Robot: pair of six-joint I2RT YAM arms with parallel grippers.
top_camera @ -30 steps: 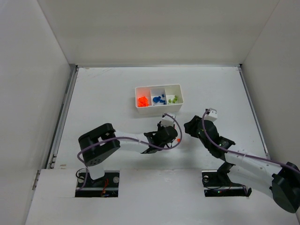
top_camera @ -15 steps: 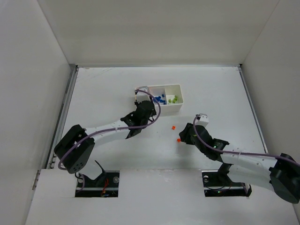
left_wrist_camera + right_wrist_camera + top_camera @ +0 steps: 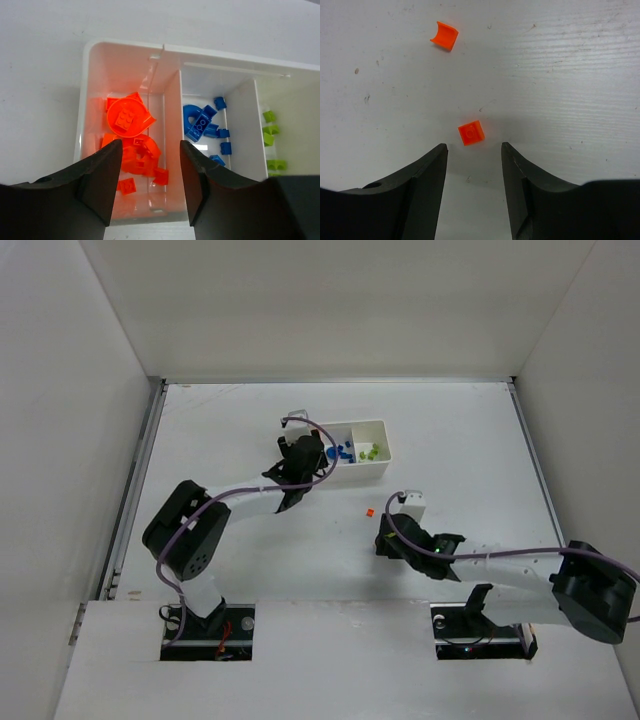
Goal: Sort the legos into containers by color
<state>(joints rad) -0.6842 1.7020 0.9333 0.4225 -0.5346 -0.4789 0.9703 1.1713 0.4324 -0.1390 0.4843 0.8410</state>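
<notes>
Left end effector (image 3: 298,448) hovers at upper centre over the tray (image 3: 376,424) — its wrist view shows jaws apart above orange legos (image 3: 131,119) in the left compartment — while the right end effector (image 3: 472,147), jaws parted, has an orange brick (image 3: 471,133) mid-frame just beyond its tips on the counter (image 3: 570,75).

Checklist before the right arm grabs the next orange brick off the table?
1. Right gripper open: ok.
2. Square orange brick lined up with its gap: ok.
3. Curved orange piece lying apart from that brick: ok.
4. Left gripper open and empty above the tray: ok.
5. Colours unmixed in the tray's visible parts: ok.
6. Right gripper low enough to grip: cannot tell.
</notes>
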